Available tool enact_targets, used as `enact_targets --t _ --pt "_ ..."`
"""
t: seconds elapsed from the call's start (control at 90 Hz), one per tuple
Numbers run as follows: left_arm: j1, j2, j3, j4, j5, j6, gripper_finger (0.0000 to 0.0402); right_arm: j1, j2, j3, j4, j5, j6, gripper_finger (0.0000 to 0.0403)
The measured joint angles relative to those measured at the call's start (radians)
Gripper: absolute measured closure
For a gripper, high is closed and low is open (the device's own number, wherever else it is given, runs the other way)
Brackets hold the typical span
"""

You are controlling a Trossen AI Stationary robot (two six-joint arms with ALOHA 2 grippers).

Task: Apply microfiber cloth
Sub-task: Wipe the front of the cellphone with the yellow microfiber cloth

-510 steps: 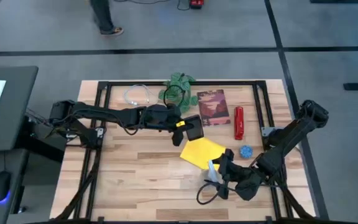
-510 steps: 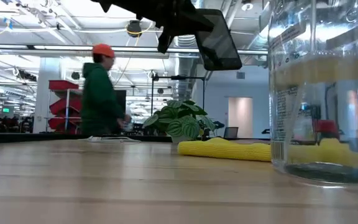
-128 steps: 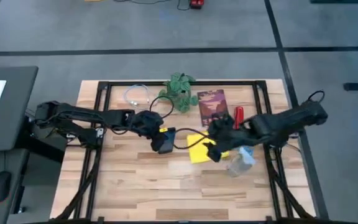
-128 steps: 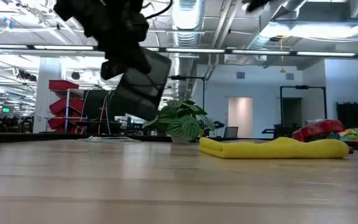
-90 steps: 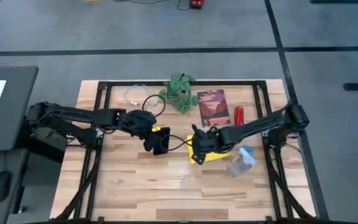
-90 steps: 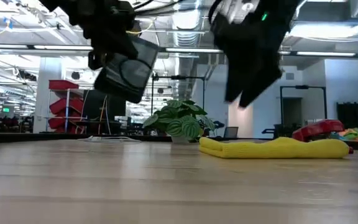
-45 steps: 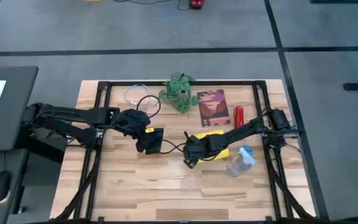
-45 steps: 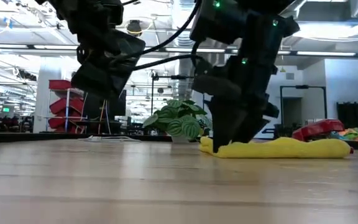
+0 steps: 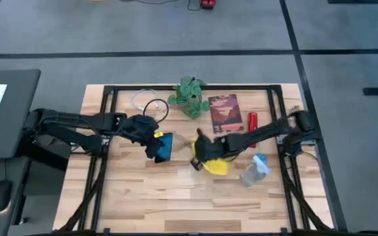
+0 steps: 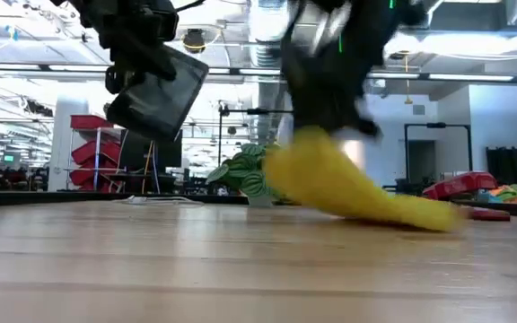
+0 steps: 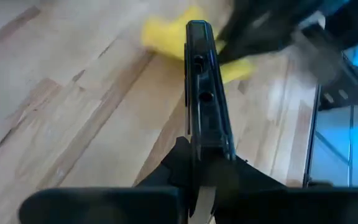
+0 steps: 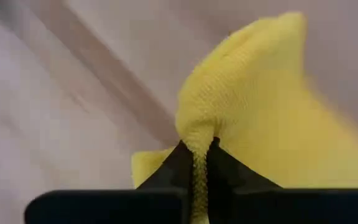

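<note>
Microfiber cloth [image 9: 216, 164]: bright yellow, near the middle of the worktop [image 9: 176, 196], slightly toward the right edge. One end is lifted clear of the surface; in the low view the fabric slopes down from the raised end until its far end touches the wood. The right gripper [image 12: 197, 163] holds it, its fingers pinching a fold of the yellow fabric between them. The right arm [image 9: 261, 133] reaches in from the right edge toward the centre.

The left arm [image 9: 77, 122] extends from the left edge. The left gripper [image 9: 155, 143] is raised above the worktop just left of centre, its fingers clamped on a black smartphone [image 9: 164, 147] held tilted in the air, near the cloth and apart from it.

Along the far edge stand a small green potted plant [image 9: 189, 94], a dark red booklet [image 9: 223, 113] lying flat beside it, and a red cylindrical object [image 9: 252, 121] next to the booklet. A clear spray bottle with a blue top [image 9: 255, 168] lies near the right edge, just beside the cloth.
</note>
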Motion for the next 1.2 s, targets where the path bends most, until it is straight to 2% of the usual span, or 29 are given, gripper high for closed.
enact_targets --t 0.089,0.244,0.367,0.456,0.567,0.611,0.767,1.067,1.2 --pt "0.001 0.000 0.000 0.049 -0.024 -0.033 0.0391 0.000 -0.076 -0.002 0.093 0.048 -0.120 0.0401" --pt "0.000 0.000 0.000 0.135 -0.025 -0.060 0.0391 0.002 -0.149 0.052 0.236 0.056 -0.358 0.0402" --pt "0.001 0.000 0.000 0.187 -0.025 -0.072 0.0391 0.015 -0.137 0.145 0.230 0.064 -0.534 0.0402" --pt "0.001 0.000 0.000 0.252 -0.025 -0.080 0.0391 0.008 -0.098 0.224 0.236 0.060 -0.588 0.0402" --pt "0.001 0.000 0.000 0.356 -0.026 -0.094 0.0391 -0.010 -0.054 0.293 0.185 -0.047 -0.650 0.0402" --pt "0.001 0.000 0.000 0.401 -0.026 -0.102 0.0391 -0.016 -0.033 0.308 0.161 -0.079 -0.661 0.0402" --pt "0.002 -0.001 0.002 0.488 -0.029 -0.104 0.0391 -0.026 0.024 0.331 0.078 -0.090 -0.651 0.0403" --pt "0.006 -0.036 0.022 0.461 -0.039 -0.102 0.0391 -0.014 0.033 0.333 -0.034 -0.101 -0.589 0.0403" --pt "0.006 -0.051 0.027 0.428 -0.035 -0.100 0.0391 -0.020 0.031 0.330 0.028 -0.104 -0.587 0.0403"
